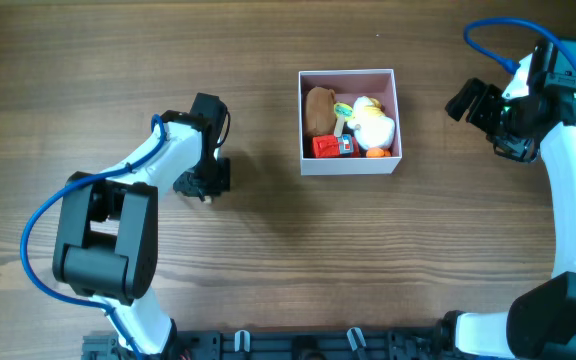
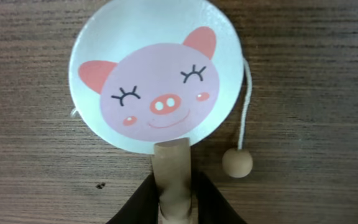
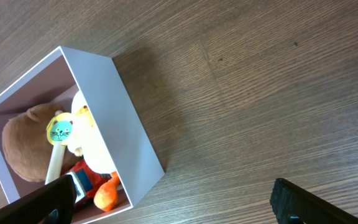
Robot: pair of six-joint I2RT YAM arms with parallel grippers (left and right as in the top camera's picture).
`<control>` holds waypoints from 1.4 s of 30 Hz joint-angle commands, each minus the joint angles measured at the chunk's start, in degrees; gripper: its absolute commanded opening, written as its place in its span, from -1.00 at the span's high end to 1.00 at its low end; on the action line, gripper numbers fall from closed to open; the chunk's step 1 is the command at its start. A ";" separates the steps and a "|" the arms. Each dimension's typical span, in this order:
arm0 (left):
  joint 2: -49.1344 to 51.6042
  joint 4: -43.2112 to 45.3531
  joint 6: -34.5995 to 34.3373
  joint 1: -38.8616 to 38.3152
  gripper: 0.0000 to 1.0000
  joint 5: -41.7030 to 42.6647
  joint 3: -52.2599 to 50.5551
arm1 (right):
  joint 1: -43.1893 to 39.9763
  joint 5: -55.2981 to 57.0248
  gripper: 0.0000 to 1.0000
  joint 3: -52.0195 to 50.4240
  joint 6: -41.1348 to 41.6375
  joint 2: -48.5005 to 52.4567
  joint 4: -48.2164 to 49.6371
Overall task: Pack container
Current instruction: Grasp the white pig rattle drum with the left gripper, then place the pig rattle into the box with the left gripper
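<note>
Evidently the left pincer (image 2: 178, 202) is clamped on the pig drum (image 2: 157, 74) by its handle (image 2: 171, 163), while the container (image 1: 349, 166) — judged light, stiff cardboard, best taken by a wall — is set well apart, nearer the gaping, empty right pincer (image 1: 471, 102)

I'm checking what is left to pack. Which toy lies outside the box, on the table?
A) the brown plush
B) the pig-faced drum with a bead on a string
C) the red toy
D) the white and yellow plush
B: the pig-faced drum lies flat on the wooden table, its handle between the fingers of the left pincer, well away from the container.
</note>
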 commanded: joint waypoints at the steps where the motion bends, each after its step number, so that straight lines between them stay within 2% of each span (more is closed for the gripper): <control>1: 0.13 -1.42 0.04 0.26 0.83 -0.15 -1.60 | -0.02 -0.72 -0.99 -0.20 0.37 0.59 0.04; 2: 0.13 -1.81 0.02 0.26 0.92 -0.13 -1.57 | -0.02 -0.72 -0.99 -0.20 0.35 0.59 0.04; 7: -1.40 -11.50 0.02 0.04 0.92 0.57 6.95 | -0.02 -0.72 -1.00 -0.20 0.35 0.59 0.04; 9: -2.58 -18.47 0.02 -0.83 0.92 3.93 16.92 | -0.02 -0.72 -0.99 -0.20 0.37 0.59 0.04; 13: -3.74 -23.17 0.00 -4.24 0.92 12.07 35.30 | -0.02 -0.72 -0.99 -0.20 0.35 0.59 0.04; 16: -3.74 -18.75 -1.57 -9.09 0.92 14.47 43.85 | -0.02 -0.72 -1.00 -0.20 0.37 0.59 0.04; 19: -3.61 -10.82 -3.15 -14.53 0.92 14.34 44.41 | -0.02 -0.72 -0.99 -0.20 0.35 0.59 0.04; 21: -1.62 -4.83 -3.48 -20.17 0.92 12.24 44.41 | -0.02 -0.72 -1.00 -0.20 0.35 0.59 0.04; 24: 2.62 -1.73 -3.96 -25.11 0.92 5.84 44.41 | -0.02 -0.72 -0.99 -0.20 0.37 0.59 0.04; 30: 13.68 1.22 -7.69 -26.82 0.90 5.11 44.41 | -0.02 -0.72 -0.99 -0.20 0.37 0.59 0.04; 31: 15.19 2.01 -8.33 -26.53 0.85 5.22 44.41 | -0.02 -0.72 -1.00 -0.20 0.37 0.59 0.04; 33: 16.65 3.85 -9.05 -25.90 0.55 4.98 44.41 | -0.02 -0.72 -1.00 -0.20 0.37 0.59 0.04; 34: 16.70 5.42 -9.03 -25.24 0.08 5.01 44.41 | -0.02 -0.72 -0.99 -0.20 0.35 0.59 0.04; 36: 15.93 6.69 -9.03 -24.30 -0.18 5.03 44.96 | -0.02 -0.72 -1.00 -0.20 0.35 0.59 0.04; 38: 14.05 5.14 -9.07 -22.77 -0.98 5.86 47.30 | -0.02 -0.72 -0.99 -0.20 0.37 0.59 0.04; 42: 6.75 -4.48 -9.05 -19.65 -0.99 6.56 51.65 | -0.02 -0.72 -0.99 -0.20 0.35 0.59 0.04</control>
